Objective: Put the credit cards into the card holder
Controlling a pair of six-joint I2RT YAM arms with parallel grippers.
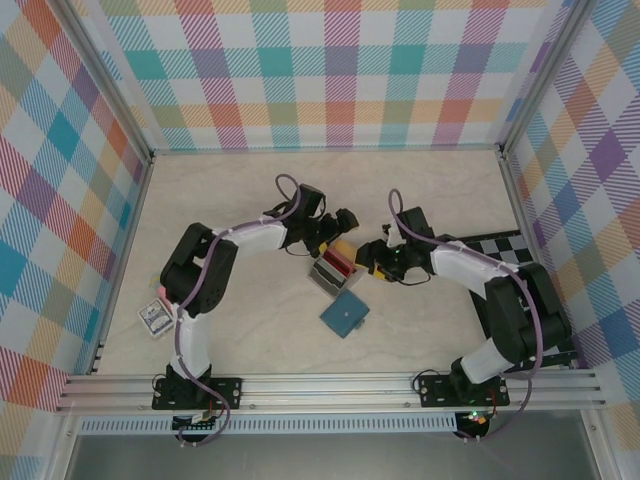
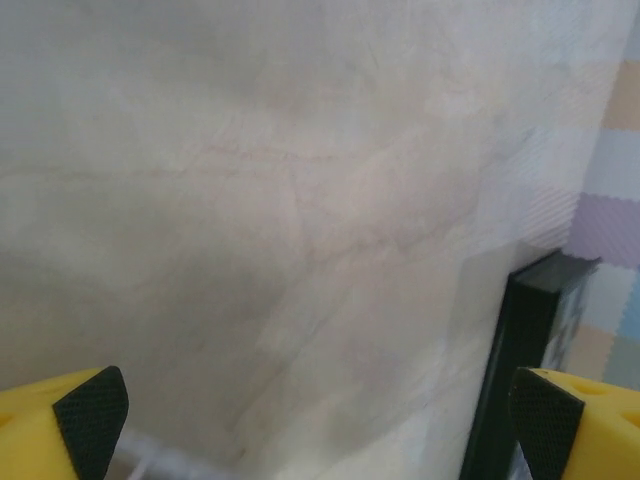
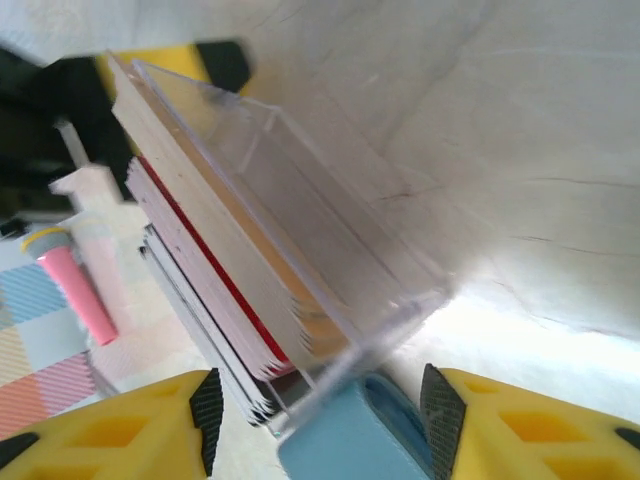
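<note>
The credit cards (image 1: 334, 268) stand on edge in a small clear rack at mid-table. In the right wrist view the credit cards (image 3: 215, 275) show red, pale and dark edges behind the clear wall. The teal card holder (image 1: 344, 316) lies shut just in front of the rack, and the card holder (image 3: 345, 445) sits low between my right fingers. My right gripper (image 1: 369, 256) is open beside the rack's right end, and the right gripper (image 3: 320, 420) holds nothing. My left gripper (image 1: 343, 230) hovers behind the rack. The left gripper (image 2: 318, 430) is open over bare table.
A blue patterned card box (image 1: 153, 318) lies near the left wall. The black-and-white chequered board (image 1: 500, 246) is at the right, and the board's dark edge (image 2: 522, 350) stands ahead of my left gripper. A small pink object (image 3: 80, 290) lies far to the left of the rack.
</note>
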